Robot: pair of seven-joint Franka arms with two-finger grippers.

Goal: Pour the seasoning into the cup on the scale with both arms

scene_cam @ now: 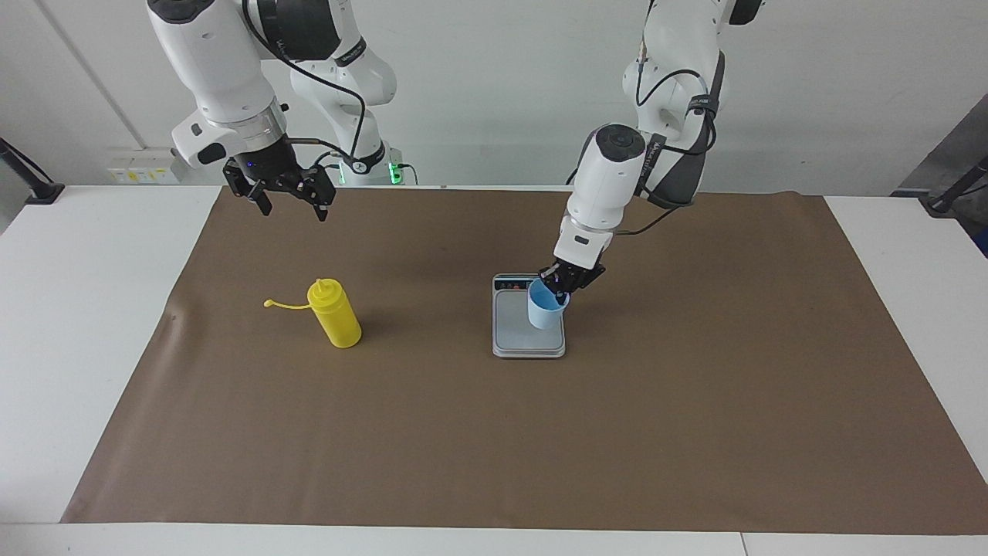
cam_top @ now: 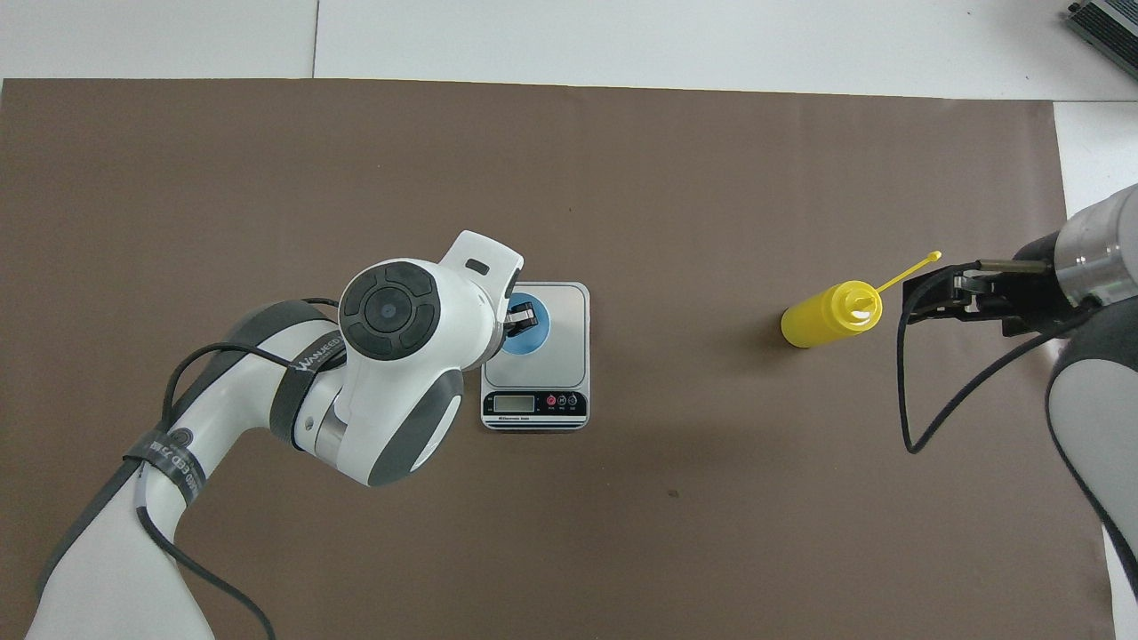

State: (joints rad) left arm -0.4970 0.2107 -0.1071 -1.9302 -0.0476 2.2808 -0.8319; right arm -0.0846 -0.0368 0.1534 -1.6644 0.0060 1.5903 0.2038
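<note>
The right pincer (scene_cam: 292,202) hangs with its fingers spread wide over the brown mat (scene_cam: 432,432) at the right arm's end of the table (scene_cam: 85,324), holding nothing. Below it the yellow squeeze bottle (scene_cam: 335,314) stands upright on the mat, its cap strap (scene_cam: 285,304) sticking out sideways. Near the middle lies the grey kitchen scale (scene_cam: 509,328), display edge toward the robots. The left pincer (scene_cam: 561,287) is clamped on the rim of the light blue cup (scene_cam: 545,307), tilted over the scale's plate.
</note>
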